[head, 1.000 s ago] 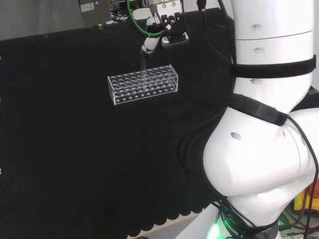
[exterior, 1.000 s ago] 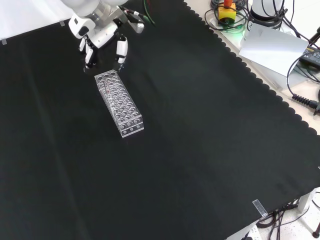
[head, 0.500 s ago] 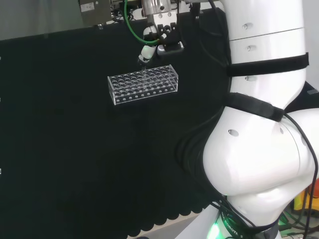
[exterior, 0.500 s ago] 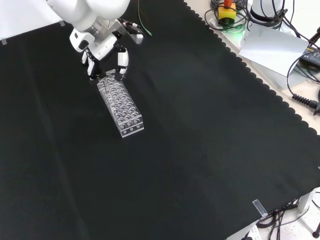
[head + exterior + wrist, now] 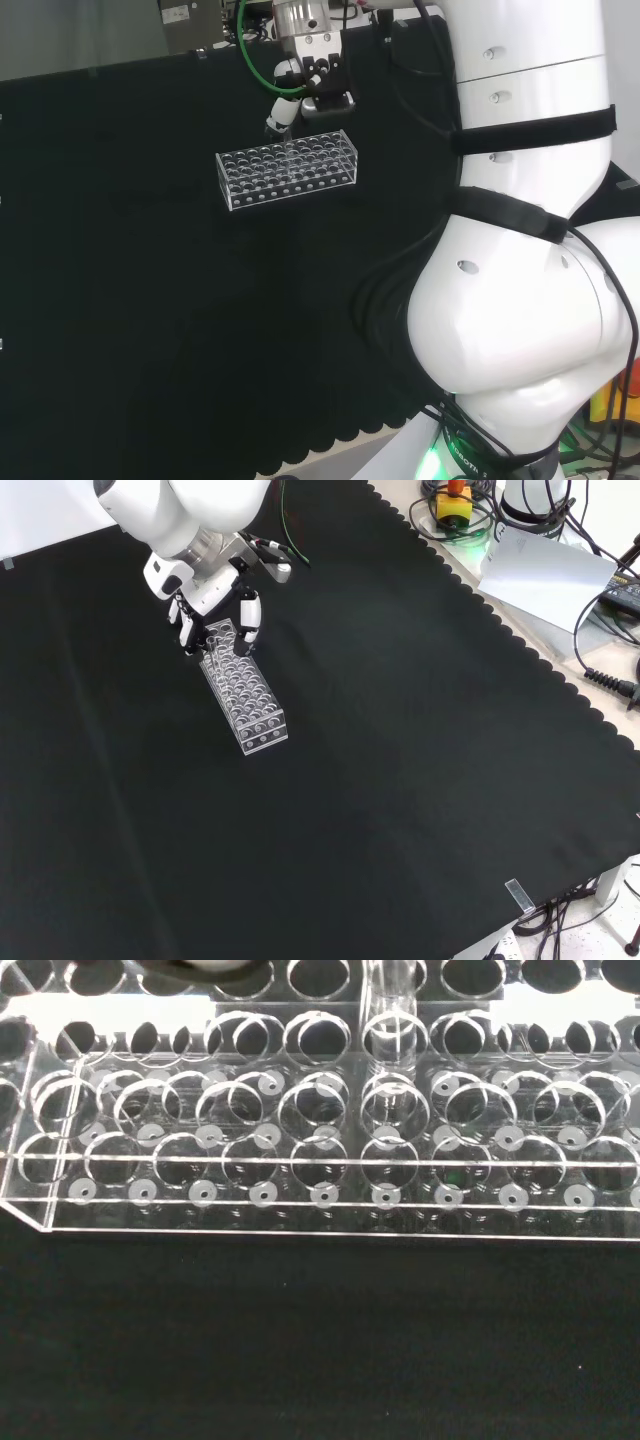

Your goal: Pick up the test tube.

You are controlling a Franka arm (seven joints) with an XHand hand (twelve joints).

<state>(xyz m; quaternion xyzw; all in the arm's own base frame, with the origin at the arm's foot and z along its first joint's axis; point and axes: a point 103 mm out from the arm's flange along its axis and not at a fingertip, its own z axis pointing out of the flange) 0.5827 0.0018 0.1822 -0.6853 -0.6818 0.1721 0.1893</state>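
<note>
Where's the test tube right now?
The test tube stands upright in the clear rack, seen in the wrist view in a hole of a farther row. In the front view the hand hangs over the rack's far end.

The hand (image 5: 215, 605) has come down from beyond the rack (image 5: 240, 690) onto its far end.

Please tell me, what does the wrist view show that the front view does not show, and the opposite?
The wrist view shows a clear test tube standing upright in one hole of the rack, and the single holes up close. The front view shows the hand over the rack's far end, the whole black cloth, and cables beyond its edge. Both show the clear rack on the cloth.
</note>
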